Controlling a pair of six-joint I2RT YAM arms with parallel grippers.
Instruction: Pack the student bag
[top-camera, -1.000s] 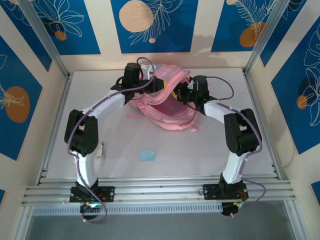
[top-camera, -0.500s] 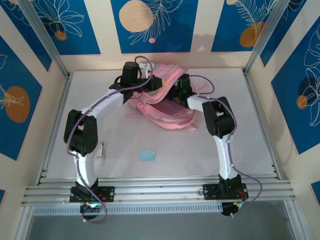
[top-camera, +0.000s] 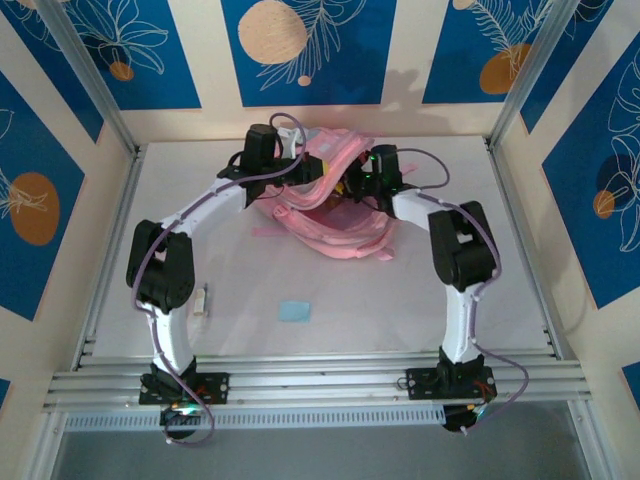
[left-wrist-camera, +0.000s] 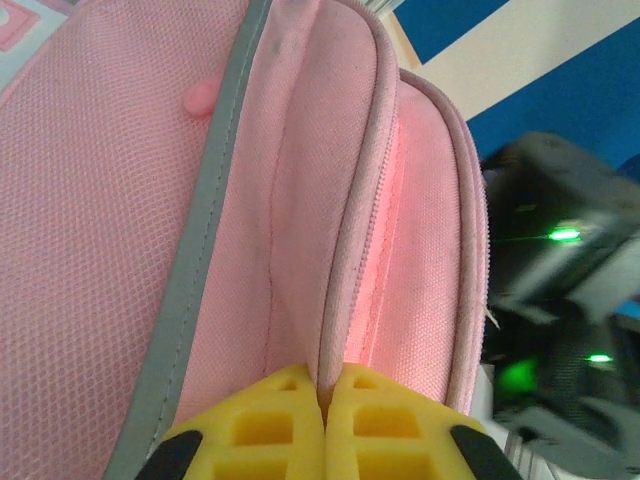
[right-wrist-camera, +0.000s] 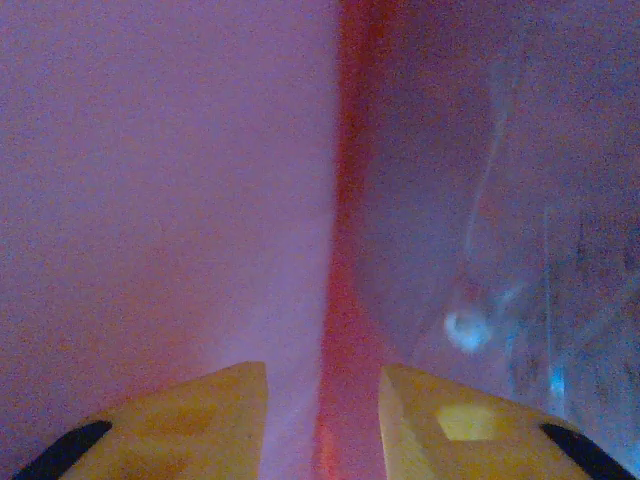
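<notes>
Top external: pink student bag (top-camera: 340, 235) lies on the white counter (top-camera: 430, 300), far middle, mouth gaping toward the arms, both arms reaching to it. Left wrist: left claw (left-wrist-camera: 323, 385) is pressed together, pinching the bag's opening rim; the zipper (left-wrist-camera: 375, 250) runs straight up from the claw, with a grey stripe (left-wrist-camera: 205, 230) to its left. Right wrist: right claw (right-wrist-camera: 322, 370) is spread, nothing gripped, deep in the bag, with dim pink lining all round it and a reddish seam ahead between the fingers. A light-blue flat piece (top-camera: 294, 310) lies on the counter, well nearer than both claws.
</notes>
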